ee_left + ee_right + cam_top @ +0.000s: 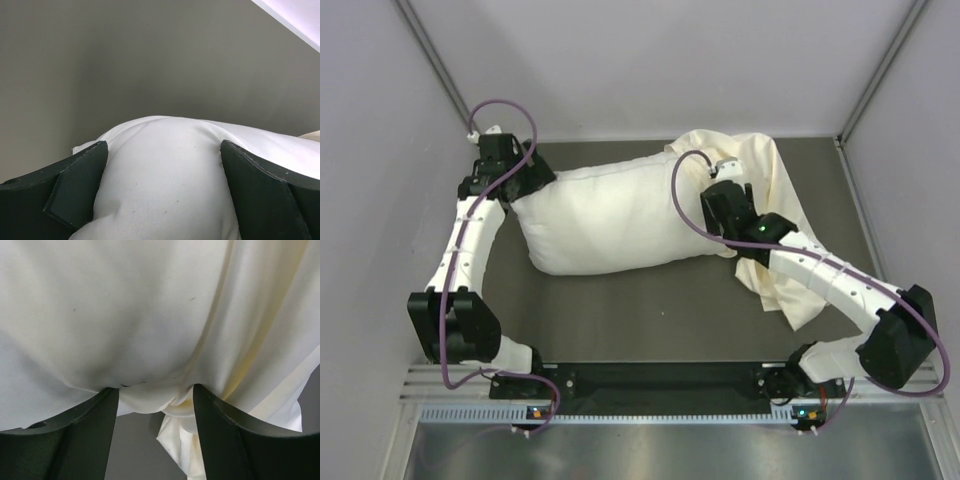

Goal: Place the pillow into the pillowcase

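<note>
The plump white pillow (610, 215) lies across the middle of the dark table. Its left end bulges between the fingers of my left gripper (518, 195), whose jaws stand wide open around it (162, 145). The limp cream pillowcase (775, 175) is heaped at the pillow's right end and trails toward the front right. My right gripper (718, 190) sits there. In the right wrist view its fingertips (155, 390) stand apart around a puckered bunch of pillowcase (260, 340), with the pillow (100, 315) pressed against it on the left.
White enclosure walls (380, 150) stand close on the left, back and right of the dark table (650, 310). A tail of the pillowcase passes under the right arm (830, 275). A metal rail (650, 375) with both arm bases runs along the near edge.
</note>
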### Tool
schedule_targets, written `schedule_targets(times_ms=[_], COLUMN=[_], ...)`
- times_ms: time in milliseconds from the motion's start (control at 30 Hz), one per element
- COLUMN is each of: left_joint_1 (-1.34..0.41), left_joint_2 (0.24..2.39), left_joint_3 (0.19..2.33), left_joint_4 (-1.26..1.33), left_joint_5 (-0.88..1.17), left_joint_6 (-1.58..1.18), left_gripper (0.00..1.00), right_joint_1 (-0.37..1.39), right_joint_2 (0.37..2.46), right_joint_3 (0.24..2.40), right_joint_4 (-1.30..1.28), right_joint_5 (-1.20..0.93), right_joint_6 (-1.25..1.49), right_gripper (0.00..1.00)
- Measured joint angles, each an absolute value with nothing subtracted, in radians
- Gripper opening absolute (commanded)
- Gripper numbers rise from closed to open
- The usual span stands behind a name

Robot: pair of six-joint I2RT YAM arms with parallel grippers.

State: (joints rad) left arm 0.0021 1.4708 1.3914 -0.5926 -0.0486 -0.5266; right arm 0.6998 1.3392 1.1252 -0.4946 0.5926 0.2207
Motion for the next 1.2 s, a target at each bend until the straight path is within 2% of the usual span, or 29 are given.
schedule_targets(times_ms=[67, 233, 333, 500, 733, 800, 833, 867, 1033, 1200], left_joint_1=[0.002, 0.002, 0.002, 0.002, 0.002, 0.002, 0.002, 0.002, 0.002, 0.002], left_joint_2=[1.467, 1.467, 1.465, 1.459, 1.454, 1.453, 1.453, 1.453, 1.446, 1.442], left_joint_3=[1.392, 1.393, 1.393, 1.393, 1.393, 1.393, 1.393, 1.393, 1.393, 1.391], left_joint_4=[-0.598, -0.603, -0.605, -0.61, -0.617, -0.619, -0.62, -0.621, -0.626, -0.628], left_joint_5=[-0.048, -0.037, -0.034, -0.033, -0.03, -0.025, -0.023, -0.021, -0.015, -0.005], left_joint_6=[-0.526, -0.525, -0.525, -0.525, -0.525, -0.525, -0.525, -0.525, -0.524, -0.525], left_gripper=[0.99, 0.99, 0.99, 0.99, 0.99, 0.99, 0.99, 0.99, 0.99, 0.99], right_joint_1=[0.72, 0.774, 0.777, 0.777, 0.777, 0.777, 0.777, 0.777, 0.804, 0.87], right_joint_2=[1.338, 1.336, 1.339, 1.373, 1.389, 1.389, 1.39, 1.393, 1.402, 1.401], right_joint_3=[1.125, 1.103, 1.099, 1.1, 1.1, 1.1, 1.1, 1.1, 1.102, 1.132], right_joint_4=[-0.494, -0.476, -0.468, -0.46, -0.473, -0.478, -0.48, -0.482, -0.478, -0.481], right_joint_5=[0.61, 0.641, 0.665, 0.749, 0.864, 0.889, 0.9, 0.903, 0.809, 0.431], right_joint_6=[0.218, 0.212, 0.211, 0.219, 0.24, 0.241, 0.244, 0.241, 0.215, 0.2], right_gripper=[0.69, 0.66, 0.61, 0.4, 0.33, 0.18, 0.04, 0.0, 0.0, 0.0])
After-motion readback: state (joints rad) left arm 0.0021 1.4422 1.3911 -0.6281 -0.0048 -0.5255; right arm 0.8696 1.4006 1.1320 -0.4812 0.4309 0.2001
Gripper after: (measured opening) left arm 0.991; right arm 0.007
